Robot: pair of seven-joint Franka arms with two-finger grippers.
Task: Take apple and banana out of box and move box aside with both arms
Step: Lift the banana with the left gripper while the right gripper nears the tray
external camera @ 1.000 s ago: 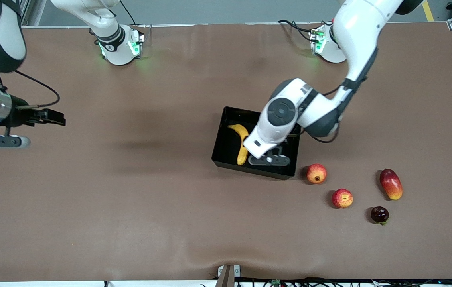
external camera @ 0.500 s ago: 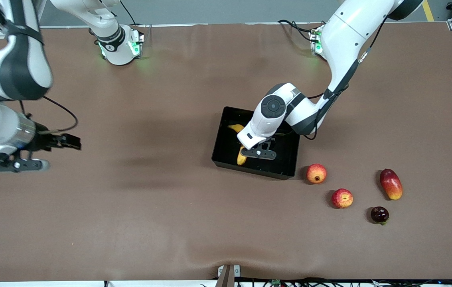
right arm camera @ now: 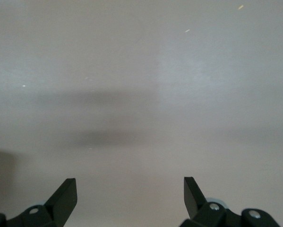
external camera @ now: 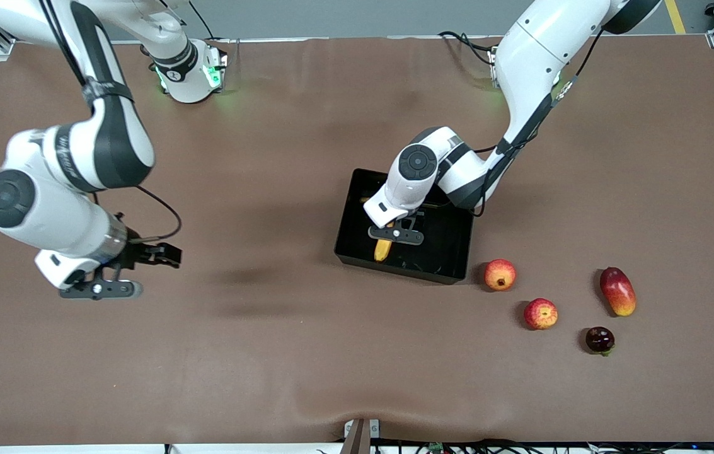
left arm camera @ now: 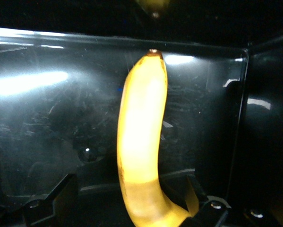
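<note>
With its black fingers spread either side of the long curved yellow banana [left arm camera: 140, 142], the left gripper [external camera: 396, 234] hangs inside the glossy black plastic box [external camera: 442, 268]; it should close squarely mid-fruit. The right gripper [external camera: 99, 289], open, moves over bare table.

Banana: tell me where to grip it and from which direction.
Grip the banana at its mid-length, coming straight down from above. It lies flat on the floor of the box, and the open left gripper already straddles it; closing across the narrow width looks most secure.
</note>
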